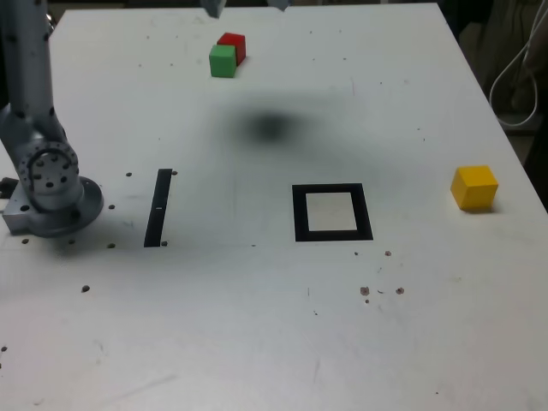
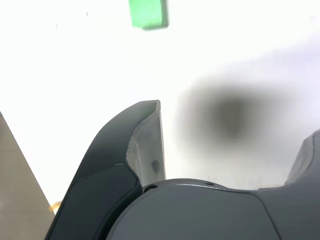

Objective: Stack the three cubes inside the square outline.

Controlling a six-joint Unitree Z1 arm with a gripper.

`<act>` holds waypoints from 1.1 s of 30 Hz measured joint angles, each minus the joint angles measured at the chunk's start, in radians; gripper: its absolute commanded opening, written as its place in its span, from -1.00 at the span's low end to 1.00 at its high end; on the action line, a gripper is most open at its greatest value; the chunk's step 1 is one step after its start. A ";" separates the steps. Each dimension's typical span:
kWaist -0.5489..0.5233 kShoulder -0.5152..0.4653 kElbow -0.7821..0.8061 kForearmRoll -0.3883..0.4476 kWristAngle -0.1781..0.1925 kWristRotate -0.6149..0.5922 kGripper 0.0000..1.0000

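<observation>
Yellow cube [image 1: 474, 187] near table's [image 1: 257, 325] right edge, exterior view; gripper [image 2: 232, 120] wide open, nothing between jaws.

The tabletop [image 1: 231, 317] looks smooth and faintly glossy (scuffed, though).

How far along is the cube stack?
Nothing is stacked yet: the square outline has no cube in it. The hand is open, holding nothing. All three remain to be placed: green cube and red cube by the far edge, yellow cube at the exterior view's right.
</observation>
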 measured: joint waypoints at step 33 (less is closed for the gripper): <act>0.324 0.427 -0.367 0.039 0.093 0.277 0.90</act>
